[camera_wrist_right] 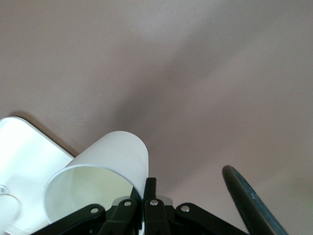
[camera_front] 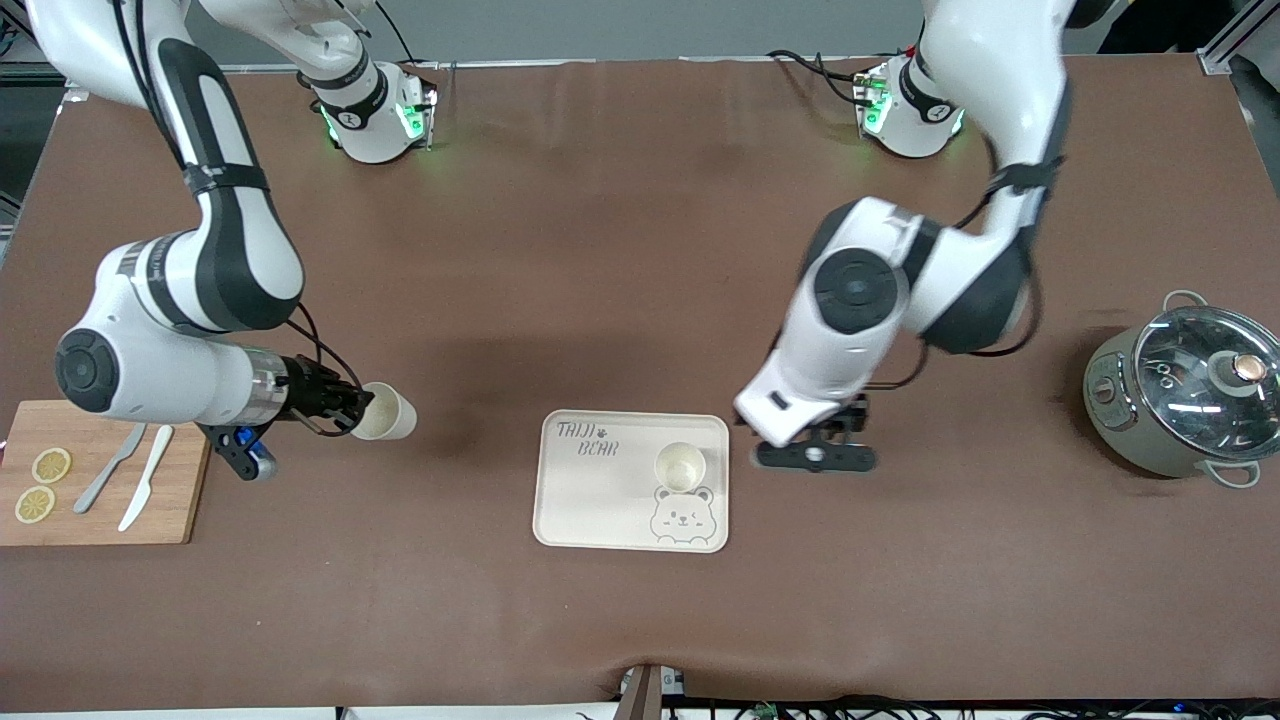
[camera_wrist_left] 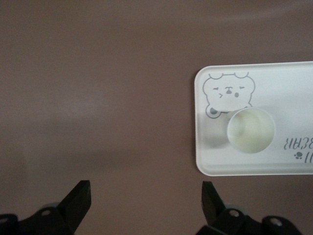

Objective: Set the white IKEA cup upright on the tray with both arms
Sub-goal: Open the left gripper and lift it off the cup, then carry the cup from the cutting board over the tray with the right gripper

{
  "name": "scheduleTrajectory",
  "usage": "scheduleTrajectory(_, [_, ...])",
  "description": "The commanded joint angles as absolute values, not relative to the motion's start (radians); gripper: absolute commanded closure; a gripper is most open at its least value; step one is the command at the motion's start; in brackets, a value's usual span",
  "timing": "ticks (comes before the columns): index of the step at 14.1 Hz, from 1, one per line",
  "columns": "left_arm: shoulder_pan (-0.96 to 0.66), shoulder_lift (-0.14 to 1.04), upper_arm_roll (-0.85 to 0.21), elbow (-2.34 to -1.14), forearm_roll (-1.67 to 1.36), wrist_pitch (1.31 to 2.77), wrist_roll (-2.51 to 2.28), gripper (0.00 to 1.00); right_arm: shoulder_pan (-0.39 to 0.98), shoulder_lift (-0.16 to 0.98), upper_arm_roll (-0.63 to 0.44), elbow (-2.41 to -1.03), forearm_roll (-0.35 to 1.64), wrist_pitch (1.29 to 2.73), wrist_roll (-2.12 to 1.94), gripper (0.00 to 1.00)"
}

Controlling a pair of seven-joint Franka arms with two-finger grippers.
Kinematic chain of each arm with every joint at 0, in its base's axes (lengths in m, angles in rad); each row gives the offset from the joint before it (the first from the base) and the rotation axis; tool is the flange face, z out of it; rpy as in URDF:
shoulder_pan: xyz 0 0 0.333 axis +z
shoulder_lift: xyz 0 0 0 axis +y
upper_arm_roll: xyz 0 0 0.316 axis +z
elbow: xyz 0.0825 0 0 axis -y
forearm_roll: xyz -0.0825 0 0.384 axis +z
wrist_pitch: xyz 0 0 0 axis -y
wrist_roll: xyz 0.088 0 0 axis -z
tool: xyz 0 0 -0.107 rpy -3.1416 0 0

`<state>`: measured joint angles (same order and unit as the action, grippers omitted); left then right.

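A white cup [camera_front: 388, 412] hangs tipped on its side, and my right gripper [camera_front: 360, 405] is shut on its rim over the brown table beside the cutting board. In the right wrist view one finger sits inside the cup [camera_wrist_right: 102, 171] and one outside, right gripper [camera_wrist_right: 146, 188] pinching the wall. A second white cup [camera_front: 680, 466] stands upright on the cream tray [camera_front: 590, 500], just above the bear drawing. My left gripper [camera_front: 815, 455] hovers open and empty over the table beside the tray, toward the left arm's end. The left wrist view shows the left gripper [camera_wrist_left: 146, 196], tray [camera_wrist_left: 283, 93] and cup [camera_wrist_left: 251, 129].
A wooden cutting board [camera_front: 170, 510] with two lemon slices [camera_front: 42, 484], a grey knife and a white knife lies at the right arm's end. A grey pot with a glass lid [camera_front: 1190, 390] stands at the left arm's end.
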<state>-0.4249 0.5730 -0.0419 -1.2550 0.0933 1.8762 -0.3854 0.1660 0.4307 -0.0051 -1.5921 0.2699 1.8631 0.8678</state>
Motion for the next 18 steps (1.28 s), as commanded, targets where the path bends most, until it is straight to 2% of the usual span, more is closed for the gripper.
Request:
scheduleTrajectory(1, [-0.373, 0.532, -0.043, -1.281, 0.074, 1.833, -0.295, 0.0, 0.239, 0.475, -0.012, -1.557, 0.287, 1.929, 1.036, 1.0])
scheduleTrajectory(10, [-0.155, 0.384, -0.041, -1.307, 0.063, 1.709, -0.043, 0.0, 0.396, 0.623, -0.012, -1.44, 0.291, 2.091, 1.386, 1.0])
scheduleTrajectory(13, [-0.134, 0.296, -0.041, -1.388, 0.061, 1.694, -0.04, 0.0, 0.449, 0.655, -0.011, -1.44, 0.293, 2.222, 1.483, 1.0])
scheduleTrajectory(18, [-0.103, 0.174, -0.041, -1.509, 0.061, 1.694, -0.014, 0.0, 0.485, 0.704, -0.011, -1.42, 0.293, 2.249, 1.499, 1.0])
